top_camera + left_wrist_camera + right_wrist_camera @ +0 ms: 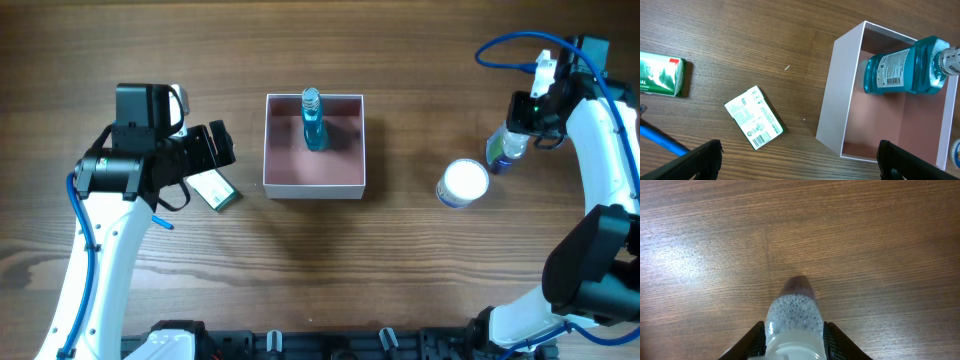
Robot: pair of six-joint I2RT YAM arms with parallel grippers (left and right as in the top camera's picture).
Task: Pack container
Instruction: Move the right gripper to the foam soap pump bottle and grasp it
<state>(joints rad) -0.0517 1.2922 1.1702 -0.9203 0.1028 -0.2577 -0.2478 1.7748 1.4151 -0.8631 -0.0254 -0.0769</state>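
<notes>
The container [330,168] is a square white box with a pink inside, in the middle of the table. A blue bottle [314,122] stands in its far part; the left wrist view shows both the bottle [902,70] and the container wall [837,100]. My left gripper [218,148] is open and empty, left of the container, with its fingers wide apart in the left wrist view [800,167]. My right gripper [518,125] is shut on a small clear bottle [503,152] with foamy liquid [792,312], held between both fingers [792,342] over the table at the far right.
A white and green packet [217,190] lies flat under my left gripper, also in the left wrist view [754,124]. A green box [660,76] lies further left. A round white-lidded jar [463,183] stands next to the small bottle, right of the container.
</notes>
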